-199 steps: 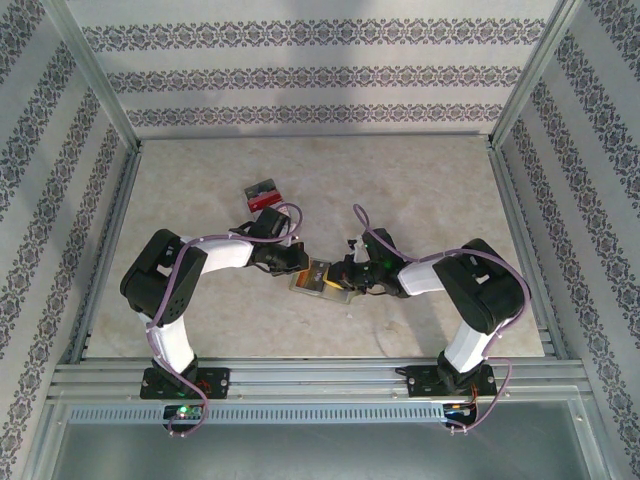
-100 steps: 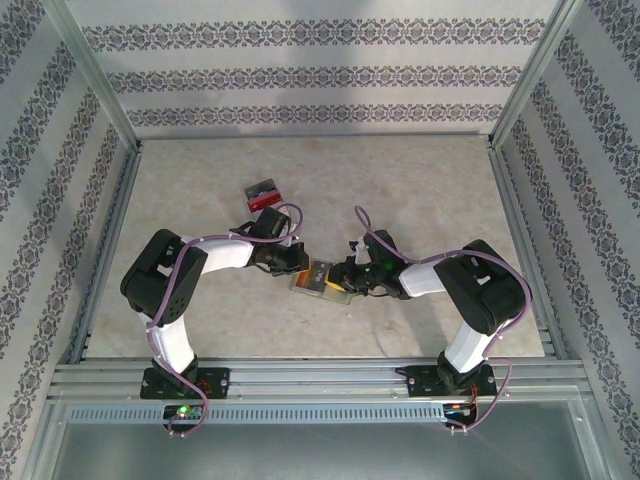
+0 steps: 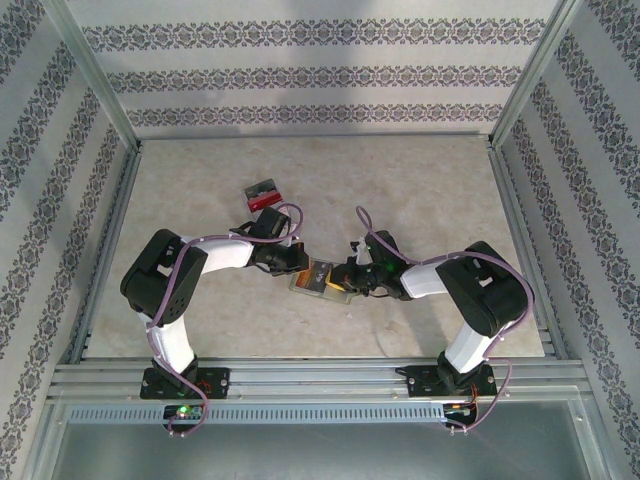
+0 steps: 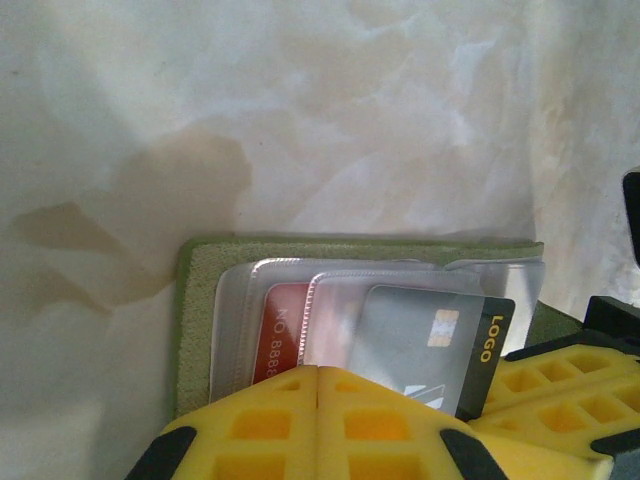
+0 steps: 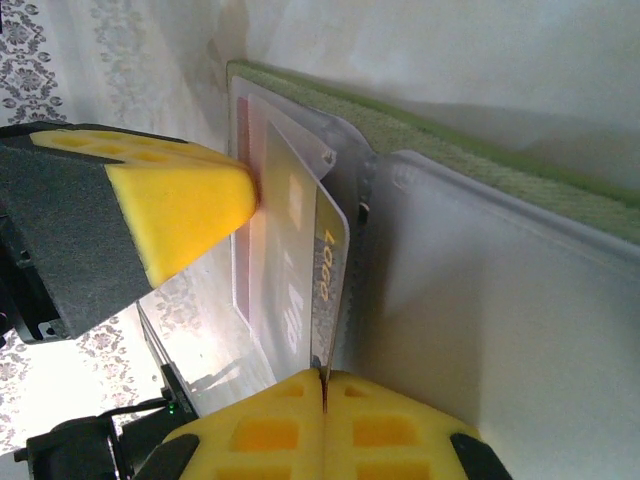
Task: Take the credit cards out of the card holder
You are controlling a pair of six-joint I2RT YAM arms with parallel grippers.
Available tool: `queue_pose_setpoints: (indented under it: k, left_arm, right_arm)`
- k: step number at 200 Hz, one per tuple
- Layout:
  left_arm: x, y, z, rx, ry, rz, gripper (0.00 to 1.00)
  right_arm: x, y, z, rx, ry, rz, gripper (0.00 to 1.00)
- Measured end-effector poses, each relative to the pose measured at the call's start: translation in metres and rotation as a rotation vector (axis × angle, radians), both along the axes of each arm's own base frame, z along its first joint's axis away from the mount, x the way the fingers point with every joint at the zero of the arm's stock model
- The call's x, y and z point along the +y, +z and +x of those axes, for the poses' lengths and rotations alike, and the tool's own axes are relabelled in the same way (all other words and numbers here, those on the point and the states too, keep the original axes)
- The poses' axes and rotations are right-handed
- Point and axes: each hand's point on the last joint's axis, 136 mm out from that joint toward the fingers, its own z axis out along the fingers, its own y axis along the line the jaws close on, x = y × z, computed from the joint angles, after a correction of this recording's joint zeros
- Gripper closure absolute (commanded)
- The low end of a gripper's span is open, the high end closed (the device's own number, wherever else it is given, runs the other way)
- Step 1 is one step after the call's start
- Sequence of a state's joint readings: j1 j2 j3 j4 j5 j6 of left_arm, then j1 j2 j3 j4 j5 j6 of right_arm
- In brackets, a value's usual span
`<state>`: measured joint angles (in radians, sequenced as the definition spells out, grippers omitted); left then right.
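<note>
The card holder lies open on the table, just toward 6 o'clock from its centre, with the two grippers meeting over it. The left gripper comes in from 9 o'clock and the right gripper from 3 o'clock. Two loose cards, one red and one dark, lie together at 11 o'clock from the holder. Any printing on them is too small to read.

In the left wrist view, the olive holder is spread flat and its pale translucent sleeves overlap. A red card sits inside a sleeve, with white characters "NO 888" readable before the next sleeve covers them. At 3 o'clock of it, a dark grey card pokes out of its sleeve. It shows a small chip patch and the word "LOGO" in yellow along its short edge. The left gripper has its yellow pads pressed together with no gap, resting at the holder's 6 o'clock edge.

In the right wrist view, the right gripper is also clamped narrow. The thin edge of the dark grey card runs straight into the seam between its pads, so it pinches that card. At 9 o'clock, a yellow pad of the left gripper touches the sleeves.
</note>
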<state>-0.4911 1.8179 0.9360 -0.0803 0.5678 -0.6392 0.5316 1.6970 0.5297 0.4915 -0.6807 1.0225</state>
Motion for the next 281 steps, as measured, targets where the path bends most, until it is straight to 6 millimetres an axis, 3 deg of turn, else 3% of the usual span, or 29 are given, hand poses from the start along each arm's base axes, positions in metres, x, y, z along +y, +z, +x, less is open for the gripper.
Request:
queue_pose_setpoints:
  k: [185,281]
  left_arm:
    - [0.000,0.000,0.001,0.005,-0.007,0.007,1.00]
    - [-0.001,0.000,0.001,0.010,-0.007,0.009,0.97]
  right_arm:
    - [-0.030,-0.005,-0.012,0.015,-0.054,-0.011,1.00]
    - [-0.044,0.009,-0.021,-0.003,-0.070,-0.008,1.00]
